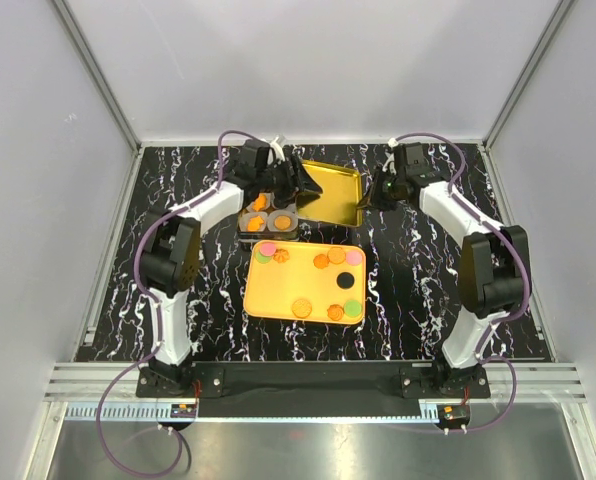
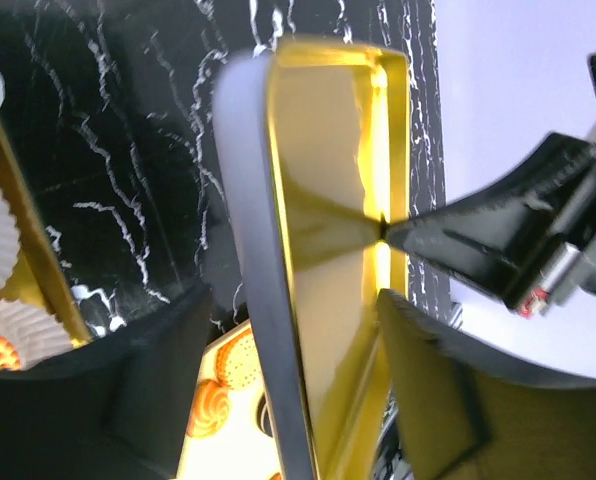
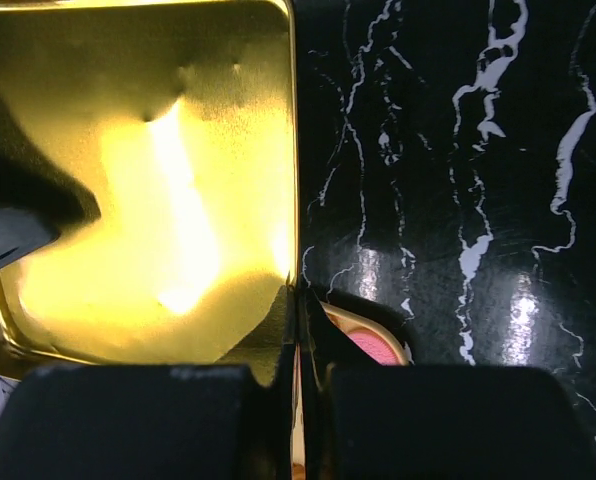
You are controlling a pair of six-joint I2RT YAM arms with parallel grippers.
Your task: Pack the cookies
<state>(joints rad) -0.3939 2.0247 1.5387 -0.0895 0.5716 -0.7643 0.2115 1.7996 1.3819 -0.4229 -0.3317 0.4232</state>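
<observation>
Top view was bright, even, sharp. Wrist views dimmer — hot glare bloomed on the gold lid, its near edge blurred; pale reflections streaked the marble table.

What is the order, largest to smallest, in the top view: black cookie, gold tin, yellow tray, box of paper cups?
1. yellow tray
2. gold tin
3. box of paper cups
4. black cookie, by far the smallest

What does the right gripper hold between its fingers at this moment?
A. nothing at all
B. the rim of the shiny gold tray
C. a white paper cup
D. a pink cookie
B: in the right wrist view, the right gripper is pinched shut on the thin rim of the shiny gold tray.
</observation>
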